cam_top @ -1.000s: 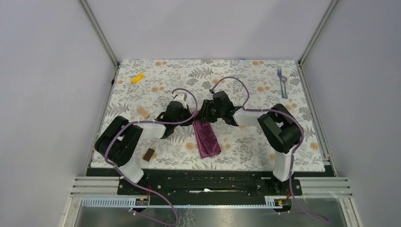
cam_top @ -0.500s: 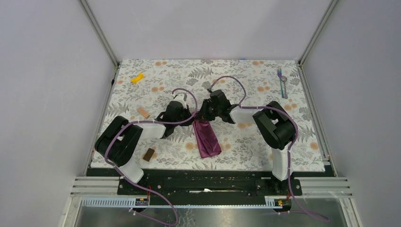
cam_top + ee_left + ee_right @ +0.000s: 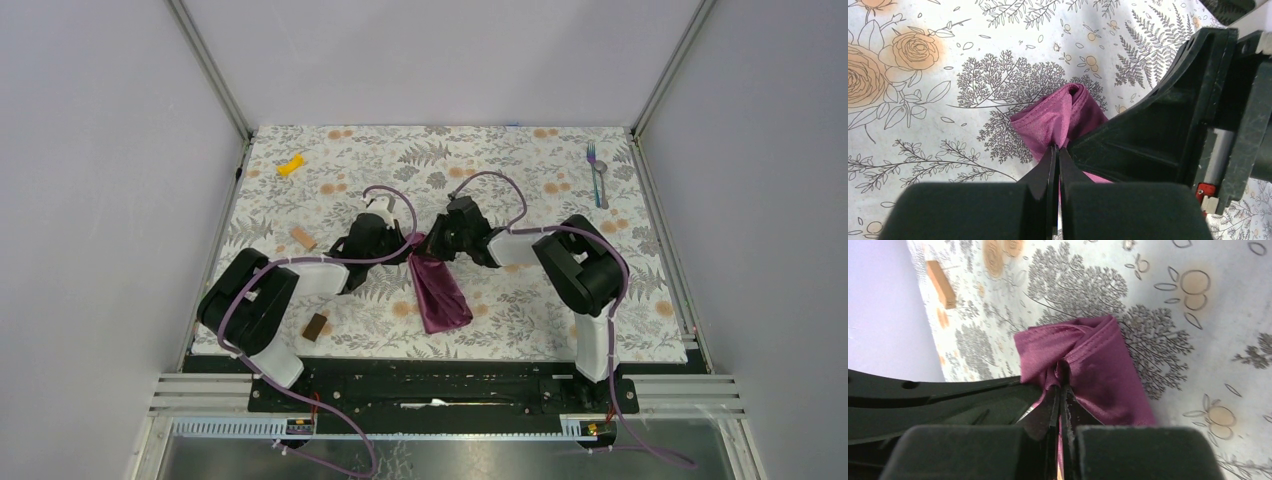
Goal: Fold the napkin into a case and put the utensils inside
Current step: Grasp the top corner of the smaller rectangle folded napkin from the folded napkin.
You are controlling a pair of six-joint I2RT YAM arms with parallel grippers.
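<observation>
1. The napkin (image 3: 440, 292) is lying on the floral surface (image 3: 520, 300) as a long, narrow folded strip. It is sitting near the middle, between the two arms, with its near end pointing toward the arm bases.
2. The left gripper (image 3: 1055, 150) is working at the strip's far end, with its jaws pressed together on a fold of the napkin cloth.
3. The right gripper (image 3: 1062, 389) is meeting the same far end from the opposite side. Its jaws are likewise clamping tight on a bunched fold of the cloth.
4. The two grippers are standing just beside each other, and the cloth is puckering up between them.
5. The utensils (image 3: 597, 175) are lying side by side at the far right corner of the surface, well apart from the napkin.
6. A yellow piece (image 3: 291, 165) is lying at the far left. A tan block (image 3: 302, 238) is lying left of the left gripper, and a brown block (image 3: 316, 326) is lying near the left arm's base.
</observation>
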